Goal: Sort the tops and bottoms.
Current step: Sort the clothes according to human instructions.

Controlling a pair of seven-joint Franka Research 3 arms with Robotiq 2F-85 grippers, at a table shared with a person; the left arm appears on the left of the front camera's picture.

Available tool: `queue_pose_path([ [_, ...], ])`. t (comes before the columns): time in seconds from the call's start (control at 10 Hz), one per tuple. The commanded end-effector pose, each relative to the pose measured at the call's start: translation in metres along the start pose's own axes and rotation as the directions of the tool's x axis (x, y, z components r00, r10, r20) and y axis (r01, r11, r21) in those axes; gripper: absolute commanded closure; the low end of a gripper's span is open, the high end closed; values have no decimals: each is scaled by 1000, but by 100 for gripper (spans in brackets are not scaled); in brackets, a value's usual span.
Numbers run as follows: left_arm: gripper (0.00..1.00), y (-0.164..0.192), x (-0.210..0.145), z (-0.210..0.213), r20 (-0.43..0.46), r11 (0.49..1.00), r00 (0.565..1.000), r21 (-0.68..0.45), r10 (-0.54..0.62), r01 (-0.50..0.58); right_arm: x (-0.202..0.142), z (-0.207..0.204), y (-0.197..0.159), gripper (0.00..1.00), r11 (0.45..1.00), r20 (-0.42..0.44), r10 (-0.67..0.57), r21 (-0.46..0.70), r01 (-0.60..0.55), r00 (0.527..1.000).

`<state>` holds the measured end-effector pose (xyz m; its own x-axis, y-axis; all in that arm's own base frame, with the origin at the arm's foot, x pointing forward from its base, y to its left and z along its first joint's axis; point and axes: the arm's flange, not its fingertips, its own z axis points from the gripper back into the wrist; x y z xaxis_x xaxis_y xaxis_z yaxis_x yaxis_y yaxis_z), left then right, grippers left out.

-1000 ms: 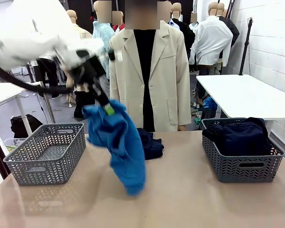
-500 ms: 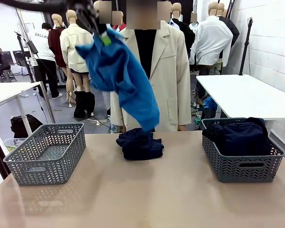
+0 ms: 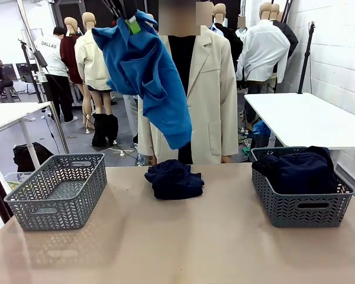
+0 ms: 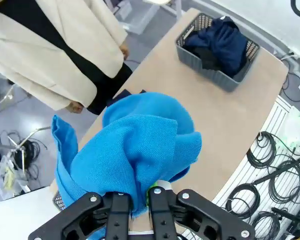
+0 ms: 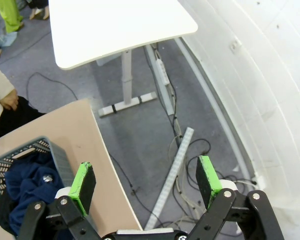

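Cobalt-blue sweatshirt dangles high above the table, pinched in the left gripper; the right gripper hangs spread wide, empty.

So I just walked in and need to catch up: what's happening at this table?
The left hand is shut on the blue top, holding it high over the table in front of the person. One navy garment lies at the table's far middle. Dark garments fill the right basket; the left basket sits opposite. The right hand is open near the table's right edge.
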<state>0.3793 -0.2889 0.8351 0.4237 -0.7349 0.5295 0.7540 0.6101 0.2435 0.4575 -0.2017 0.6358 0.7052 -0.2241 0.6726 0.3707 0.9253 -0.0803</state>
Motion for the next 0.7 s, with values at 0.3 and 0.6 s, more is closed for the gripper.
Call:
queue_pose_path([
  [0.3, 100, 4, -7, -1, 14, 1000, 1000, -21, 6, -6, -2, 0, 1, 0, 1000, -2, 13, -3, -13, 1000],
  [0.6, 100, 4, -7, -1, 14, 1000, 1000, -21, 6, -6, -2, 0, 1, 0, 1000, -2, 13, -3, -13, 1000],
])
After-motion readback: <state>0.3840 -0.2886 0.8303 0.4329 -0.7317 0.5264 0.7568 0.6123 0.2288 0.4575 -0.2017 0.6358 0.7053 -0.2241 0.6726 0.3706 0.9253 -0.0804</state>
